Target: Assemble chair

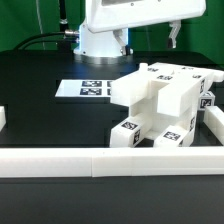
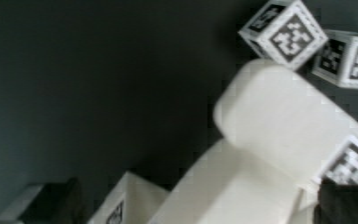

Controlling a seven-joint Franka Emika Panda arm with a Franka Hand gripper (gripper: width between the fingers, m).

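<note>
The chair (image 1: pixel 160 100) looks part-built. It sits on the black table (image 1: pixel 40 110) at about 4 o'clock from the marker board (image 1: pixel 93 88) in the exterior view, close inside the corner of the low white rail (image 1: pixel 100 160). The gripper (image 1: pixel 174 38) hangs above it near 12 o'clock, clear of the chair. I cannot tell whether its fingers are apart or together. I judge the arm is between steps, and the next move calls for a descent and a square hold on 1 slab. There is no container in sight.

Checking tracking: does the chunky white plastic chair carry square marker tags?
Yes, the chunky white plastic chair shows black-and-white tags on its post ends.
</note>
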